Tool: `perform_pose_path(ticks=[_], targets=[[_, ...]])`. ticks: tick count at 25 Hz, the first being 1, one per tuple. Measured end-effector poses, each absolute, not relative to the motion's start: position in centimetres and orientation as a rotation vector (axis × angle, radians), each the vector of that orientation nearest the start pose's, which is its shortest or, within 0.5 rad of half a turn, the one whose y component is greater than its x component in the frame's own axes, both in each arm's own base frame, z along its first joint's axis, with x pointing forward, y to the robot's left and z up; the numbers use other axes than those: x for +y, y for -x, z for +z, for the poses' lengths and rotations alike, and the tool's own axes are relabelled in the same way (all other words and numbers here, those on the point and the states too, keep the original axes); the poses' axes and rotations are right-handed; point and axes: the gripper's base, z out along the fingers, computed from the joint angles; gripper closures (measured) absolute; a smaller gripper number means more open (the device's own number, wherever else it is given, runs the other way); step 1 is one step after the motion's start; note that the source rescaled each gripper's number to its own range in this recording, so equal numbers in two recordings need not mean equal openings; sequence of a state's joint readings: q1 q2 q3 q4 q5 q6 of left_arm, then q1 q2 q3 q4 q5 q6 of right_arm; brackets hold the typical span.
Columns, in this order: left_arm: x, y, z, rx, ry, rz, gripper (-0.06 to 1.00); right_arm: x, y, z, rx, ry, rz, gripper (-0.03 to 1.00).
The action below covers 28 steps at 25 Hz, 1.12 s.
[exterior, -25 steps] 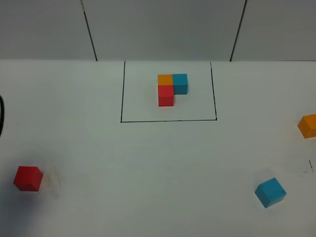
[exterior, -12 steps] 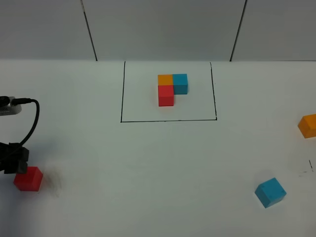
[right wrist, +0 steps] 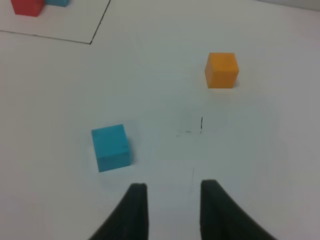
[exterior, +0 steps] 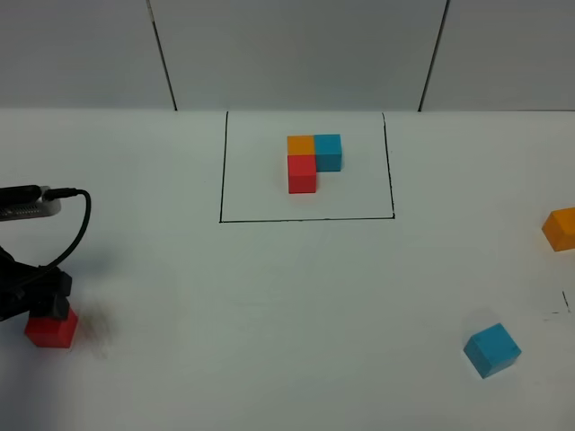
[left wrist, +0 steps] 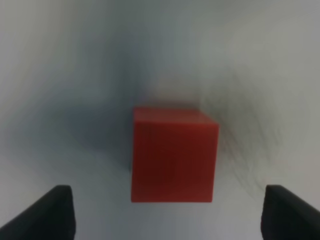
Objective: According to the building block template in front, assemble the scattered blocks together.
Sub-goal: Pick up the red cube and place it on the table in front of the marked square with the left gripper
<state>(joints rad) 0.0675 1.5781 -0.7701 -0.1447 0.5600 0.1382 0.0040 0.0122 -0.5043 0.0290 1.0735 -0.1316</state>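
From the high camera the left gripper (exterior: 36,301) sits over the red cube (exterior: 49,332) at the left edge of the table (exterior: 269,296), its jaws hidden. The blurred left wrist view shows them spread wide either side of the cube, apparently not touching it. The right gripper (right wrist: 172,187), seen only by its own wrist camera, is partly open and empty, near the sky-blue cube (right wrist: 111,147). The orange cube (right wrist: 221,70) lies farther off. The template (exterior: 310,162) sits at the back middle, well apart from all three.
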Motion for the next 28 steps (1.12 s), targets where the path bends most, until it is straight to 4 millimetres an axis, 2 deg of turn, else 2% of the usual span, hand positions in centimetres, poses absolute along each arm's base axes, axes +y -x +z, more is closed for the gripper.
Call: perform_pose_path(ticks=[7, 16, 24, 26, 27, 28], targets=[[1.3, -27.7, 16.7, 2.787, 0.059, -0.074, 0.29, 0.2, 0.4, 27.8, 2.06, 0.141, -0.044, 0.93], [1.3, -28.3, 13.9, 2.881, 0.063, -0.082, 0.29, 0.2, 0.4, 27.8, 2.06, 0.141, -0.044, 0.93], [1.4, -29.4, 12.3, 2.928, 0.069, -0.089, 0.3, 0.2, 0.4, 27.8, 2.06, 0.141, -0.044, 0.93], [1.4, -29.7, 12.3, 2.938, 0.068, -0.094, 0.37, 0.2, 0.4, 27.8, 2.06, 0.141, -0.044, 0.93], [1.3, -29.8, 12.3, 2.946, 0.067, -0.096, 0.46, 0.2, 0.4, 27.8, 2.06, 0.141, -0.044, 0.93], [1.3, -29.9, 12.4, 2.95, 0.066, -0.098, 0.6, 0.2, 0.4, 27.8, 2.06, 0.141, -0.044, 0.93]])
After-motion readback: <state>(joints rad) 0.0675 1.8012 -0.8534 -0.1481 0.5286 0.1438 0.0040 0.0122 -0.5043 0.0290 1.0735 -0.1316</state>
